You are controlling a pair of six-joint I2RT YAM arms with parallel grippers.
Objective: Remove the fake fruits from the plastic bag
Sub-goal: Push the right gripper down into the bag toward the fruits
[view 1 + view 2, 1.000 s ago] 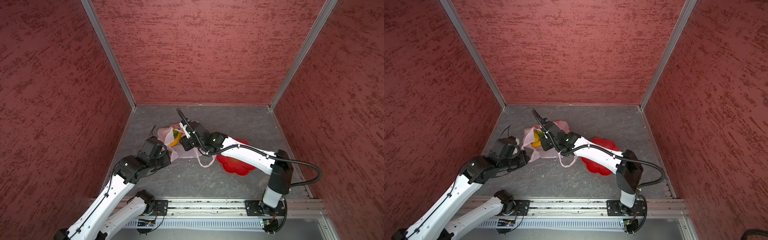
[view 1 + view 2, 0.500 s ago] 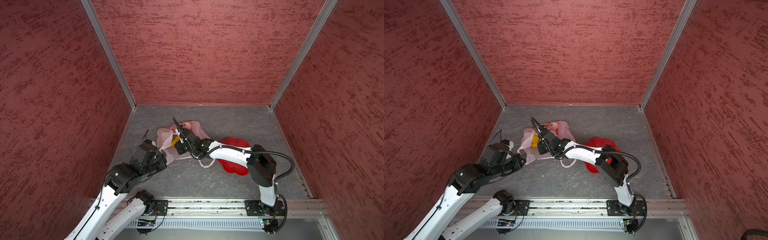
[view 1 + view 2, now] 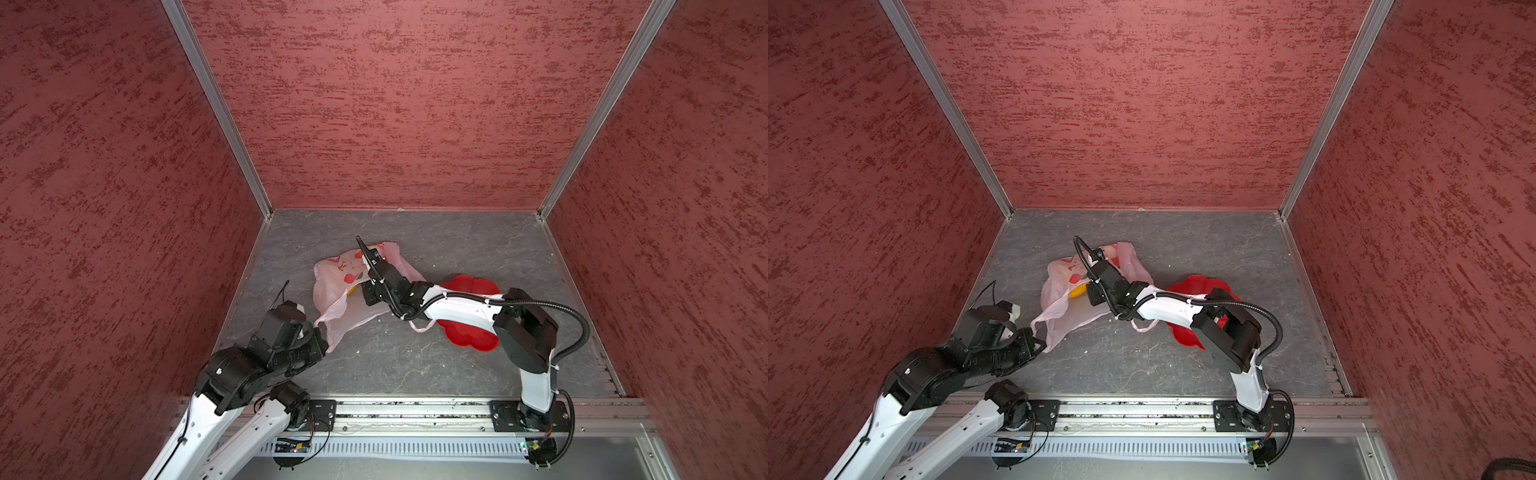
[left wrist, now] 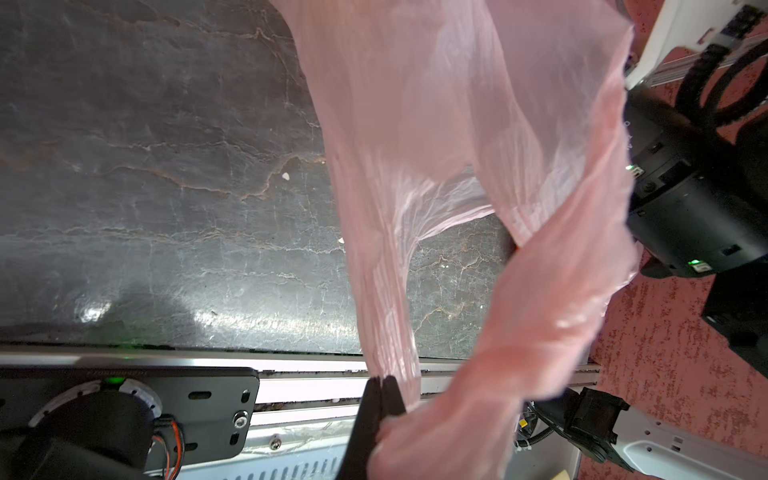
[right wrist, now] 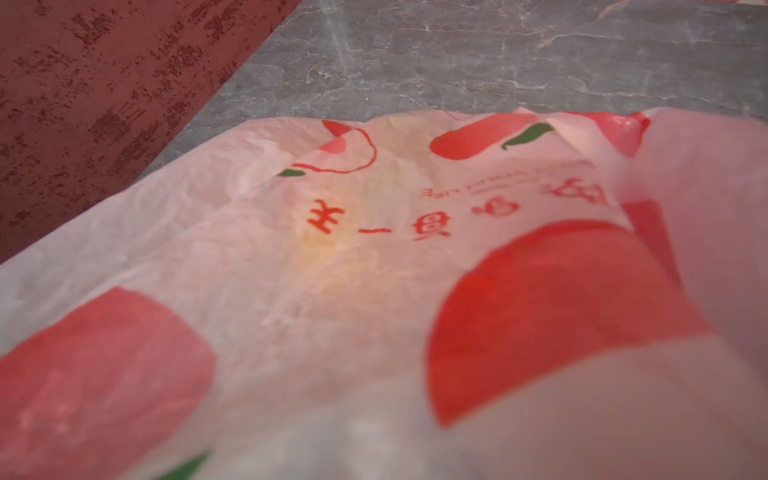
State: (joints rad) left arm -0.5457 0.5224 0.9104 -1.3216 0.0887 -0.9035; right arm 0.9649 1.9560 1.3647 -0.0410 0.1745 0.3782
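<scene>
plastic bag (image 3: 334, 286) (image 3: 1059, 286) (image 4: 415, 145) (image 5: 270, 257): thin, translucent, pale pink, crinkled; printed with red shapes, green leaves and red characters.
pose: slumped on the floor, mouth gaping toward the near side.
place: just left of the red dish (image 3: 471, 338) (image 3: 1187, 338) in both top views.
stretched handle (image 3: 330, 322) (image 4: 386, 291): drawn taut, away from the red dish.
loose handle (image 3: 419, 327): limp on the floor, beside the red dish.
yellow fruit (image 3: 352, 290) (image 3: 1077, 291): inside the bag's mouth, partly veiled by film.
other fake fruits: hidden.

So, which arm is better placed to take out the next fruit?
Right: the right hand sits at the mouth of the plastic bag, beside the yellow fruit; the left hand is shut on its handle.
</scene>
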